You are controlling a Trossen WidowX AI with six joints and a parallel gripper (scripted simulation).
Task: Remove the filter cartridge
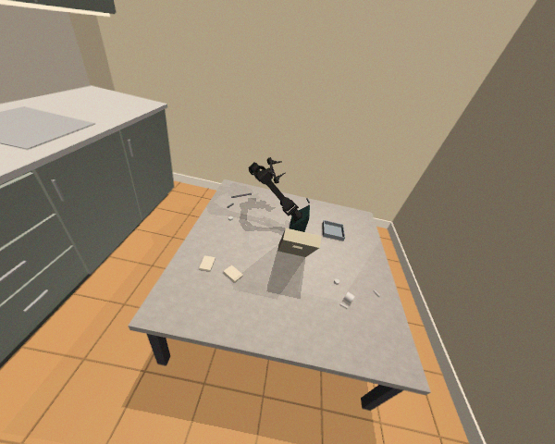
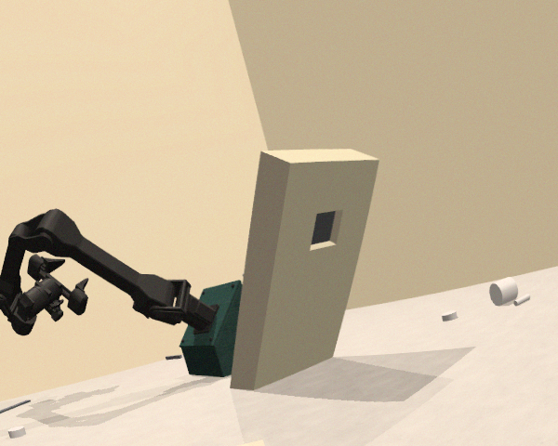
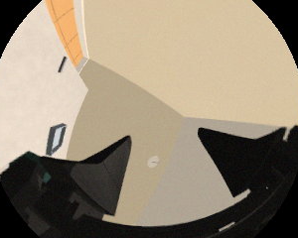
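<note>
The beige service panel [image 1: 301,236] [image 2: 308,297] stands upright beside the arm's base. The exterior view shows its back, with a square opening [image 2: 324,227] that is dark inside. The slotted face and the cartridge in it are not visible. The dark tray [image 1: 333,238] [image 3: 51,140] lies on the table beyond the panel, and its floor looks bare. My gripper [image 1: 283,167] [image 2: 75,270] [image 3: 165,135] is open and empty, raised above the table, well away from panel and tray.
A white cylinder [image 1: 349,297] [image 2: 505,291] and a small rod lie on the table's near right part. Two cream blocks [image 1: 207,263] [image 1: 232,274] lie left of the panel. Thin dark bars [image 1: 240,195] lie near the far edge. A pale round spot [image 3: 153,162] shows against the wall.
</note>
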